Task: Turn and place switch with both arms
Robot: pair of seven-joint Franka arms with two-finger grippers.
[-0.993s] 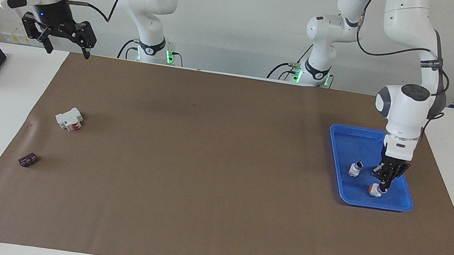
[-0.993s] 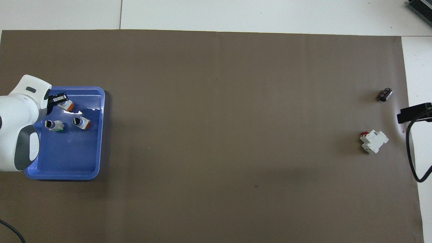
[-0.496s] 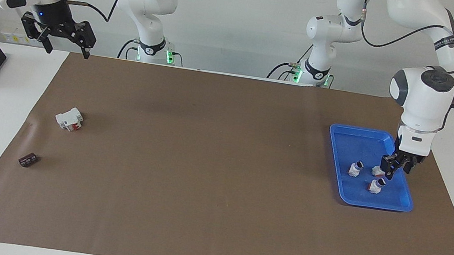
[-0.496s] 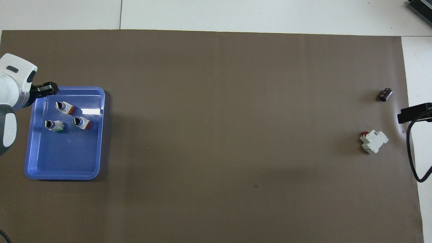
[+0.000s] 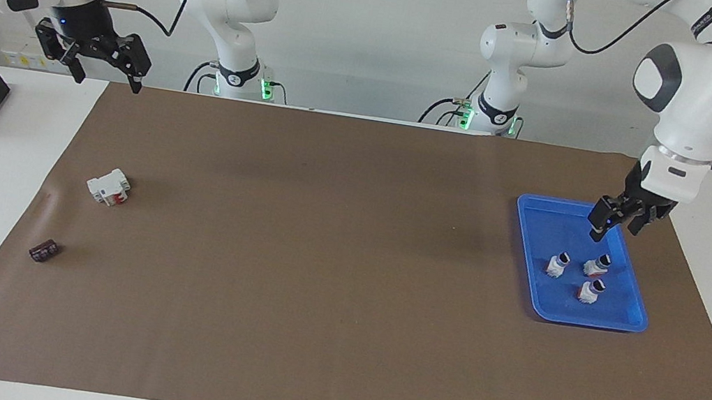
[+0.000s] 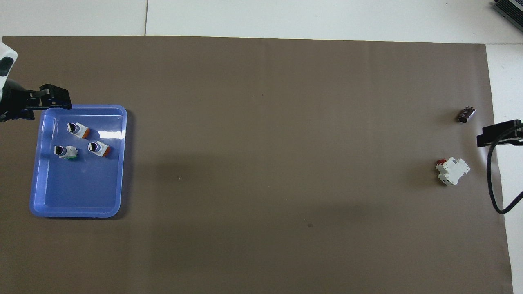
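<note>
Switch point(image 5: 590, 291) lies in the blue tray point(image 5: 620, 323) at the left arm's end, farthest from the robots of three there, below the raised, empty, open-jawed left gripper point(image 5: 620, 217).

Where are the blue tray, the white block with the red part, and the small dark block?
blue tray point(image 6: 77, 212): overhead view, near rim.
white block point(image 5: 106, 183): facing view, white body.
small dark block point(image 5: 43, 250): facing view, its middle.

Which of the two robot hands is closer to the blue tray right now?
The left one. The left gripper hangs just above the blue tray, over its edge nearest the robots. The right gripper waits raised at the right arm's end of the table, well away from it.
</note>
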